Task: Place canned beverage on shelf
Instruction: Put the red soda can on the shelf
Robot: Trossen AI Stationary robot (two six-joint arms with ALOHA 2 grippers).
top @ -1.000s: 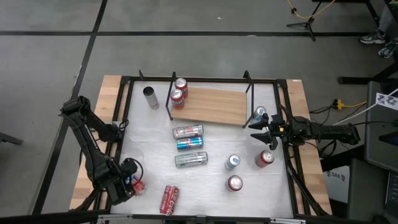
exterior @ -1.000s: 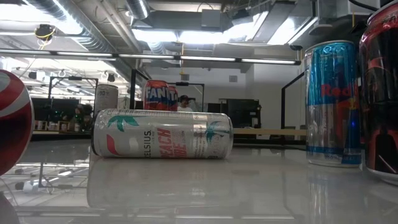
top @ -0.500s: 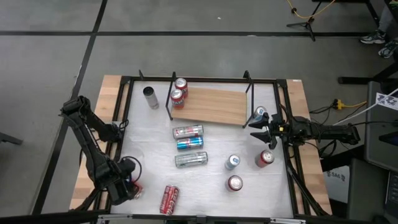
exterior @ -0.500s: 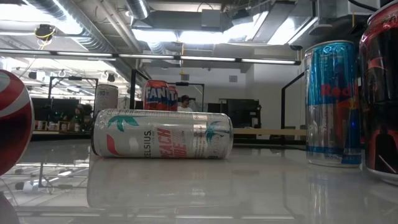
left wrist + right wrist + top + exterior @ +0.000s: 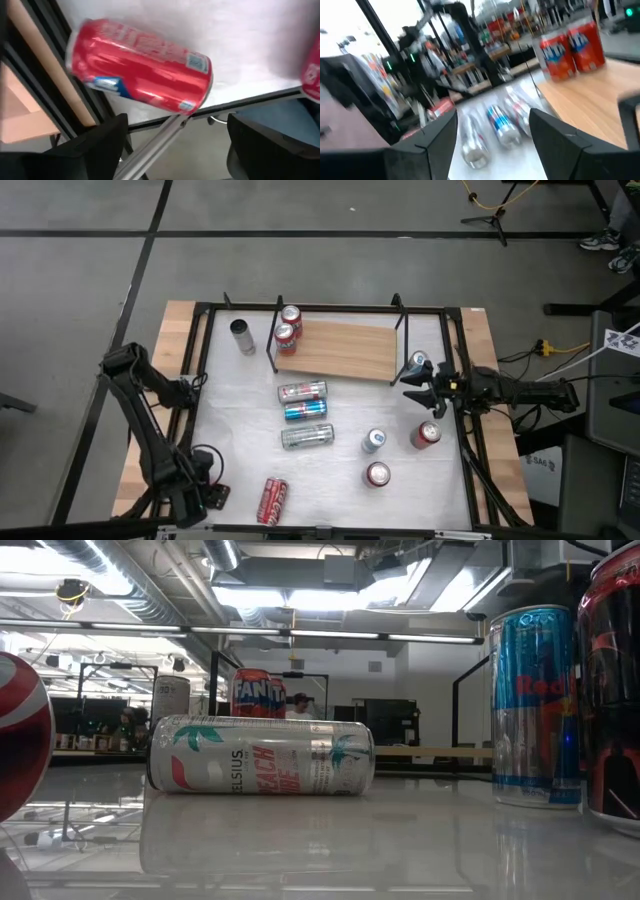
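The shelf [image 5: 345,351], a light wooden board on black rod brackets, stands at the table's far middle. Two orange cans [image 5: 287,326] stand on its left end and also show in the right wrist view [image 5: 570,50]. My left gripper [image 5: 175,145] is open over a red can [image 5: 140,65] that lies on its side at the table's near left corner. In the high view the gripper [image 5: 205,492] hides this can. My right gripper [image 5: 408,390] is open and empty just off the shelf's right end, beside an upright blue-and-silver can [image 5: 418,361].
Three cans lie on their sides mid-table [image 5: 304,412]. A red can lies near the front edge [image 5: 272,500]. Upright cans stand at the right [image 5: 373,440] [image 5: 426,434] [image 5: 377,474]. A grey can [image 5: 242,335] stands left of the shelf. A black frame [image 5: 200,360] rims the table.
My left gripper has gone toward the table's near edge and now covers the red can, which showed beside it before in the high view. The right arm and the cans have kept still.
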